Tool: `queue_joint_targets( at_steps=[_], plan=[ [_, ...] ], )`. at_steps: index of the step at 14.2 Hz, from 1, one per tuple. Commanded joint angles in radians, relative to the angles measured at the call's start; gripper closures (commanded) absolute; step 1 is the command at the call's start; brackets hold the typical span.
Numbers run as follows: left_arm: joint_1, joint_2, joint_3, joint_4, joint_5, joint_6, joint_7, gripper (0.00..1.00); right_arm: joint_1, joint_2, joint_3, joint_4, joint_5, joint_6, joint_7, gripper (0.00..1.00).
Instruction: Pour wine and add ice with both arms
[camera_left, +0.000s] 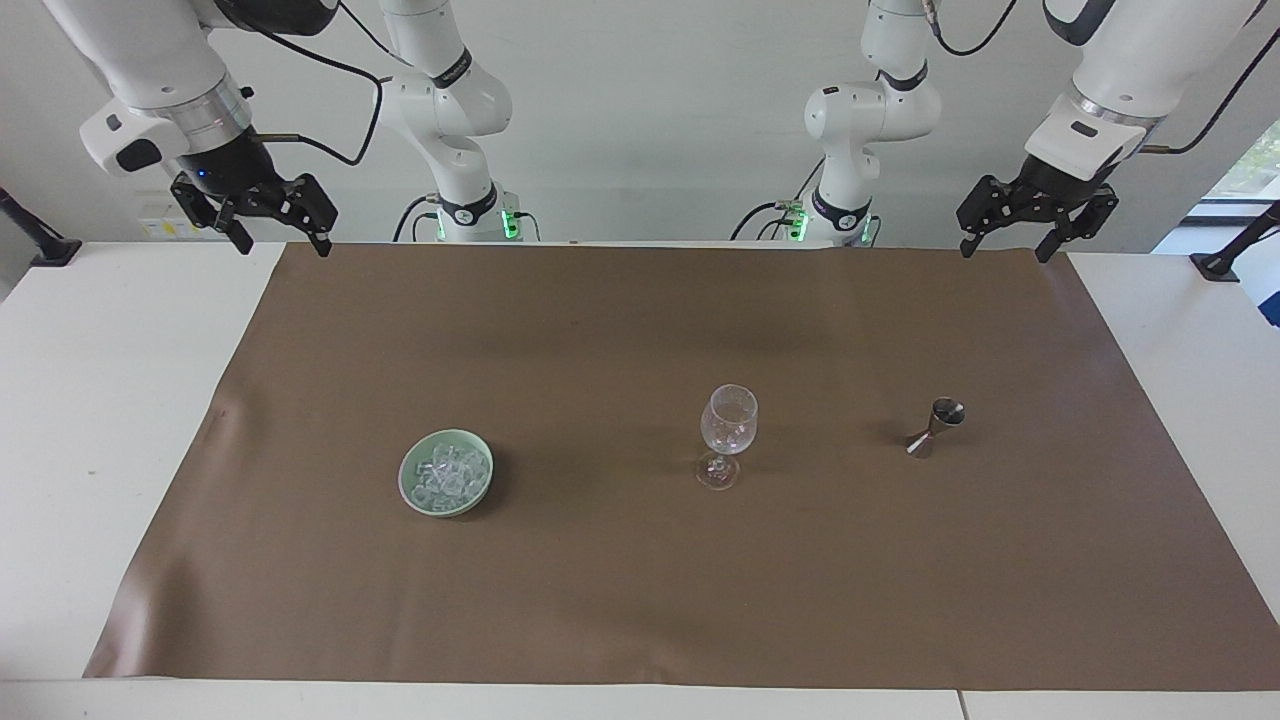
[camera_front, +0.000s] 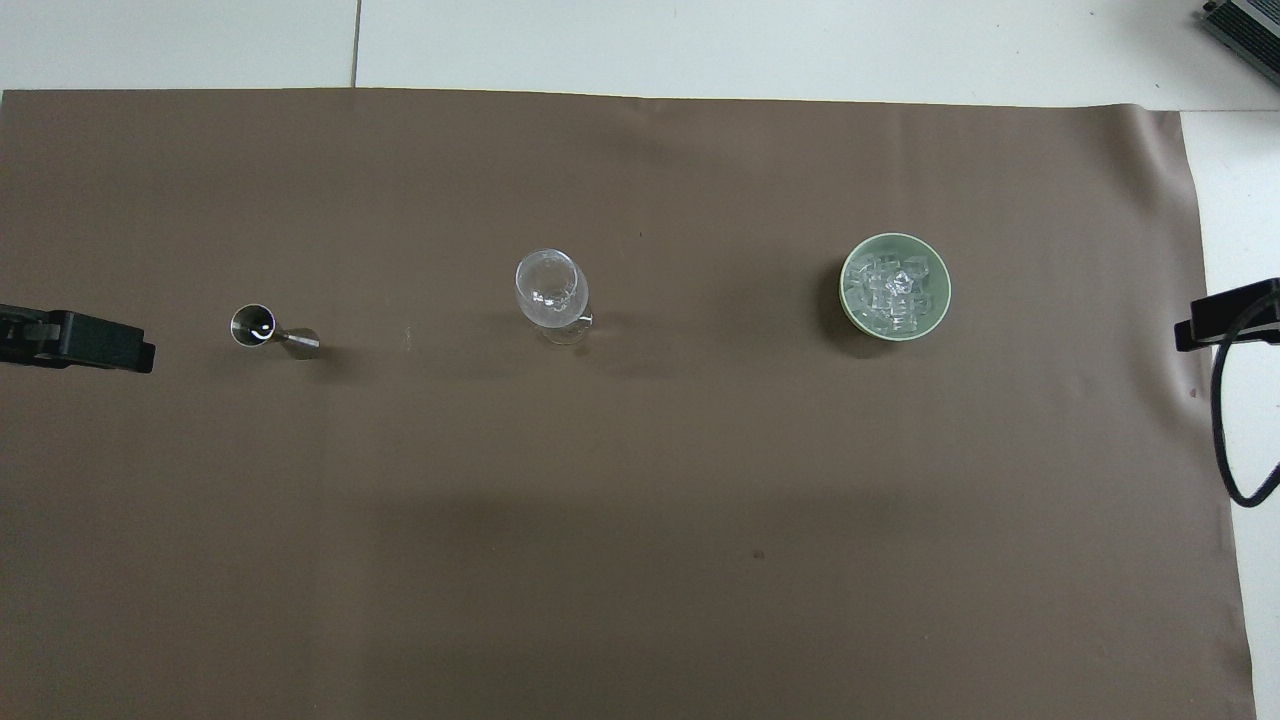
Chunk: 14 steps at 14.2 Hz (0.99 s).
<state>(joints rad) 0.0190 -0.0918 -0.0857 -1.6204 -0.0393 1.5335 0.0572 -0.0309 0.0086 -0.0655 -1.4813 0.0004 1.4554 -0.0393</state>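
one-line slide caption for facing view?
Both arms wait, left gripper and right gripper open; ice, wine glass, jigger untouched.

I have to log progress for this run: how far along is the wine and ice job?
Nothing looks done. The glass stands empty, and the ice is all in the green bowl. Nothing is in hand: the left pincer and right pincer hang open and empty above the left and right ends of the brown mat. Left: pour from the metal jigger, then add ice.

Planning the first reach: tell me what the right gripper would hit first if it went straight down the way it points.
Probably only the table or the brown mat's edge. The right gripper hangs open there, well clear of the bowl of ice; depth is uncertain.
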Motion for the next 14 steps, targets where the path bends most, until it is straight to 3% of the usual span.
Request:
queue_joint_targets(
  at_steps=[1,10,14],
  plan=[
    [0.013,-0.022,-0.011,-0.018,0.012,-0.010,0.000,0.00,0.000,-0.007,0.001,-0.005,-0.002,0.008,0.018,0.00],
    [0.016,-0.023,0.004,-0.006,-0.017,-0.016,-0.016,0.00,0.000,-0.007,0.001,-0.005,-0.002,0.008,0.018,0.00],
    [0.029,-0.023,0.006,-0.004,-0.048,-0.050,-0.170,0.00,0.000,-0.007,0.001,-0.005,-0.002,0.008,0.018,0.00]
  ],
)
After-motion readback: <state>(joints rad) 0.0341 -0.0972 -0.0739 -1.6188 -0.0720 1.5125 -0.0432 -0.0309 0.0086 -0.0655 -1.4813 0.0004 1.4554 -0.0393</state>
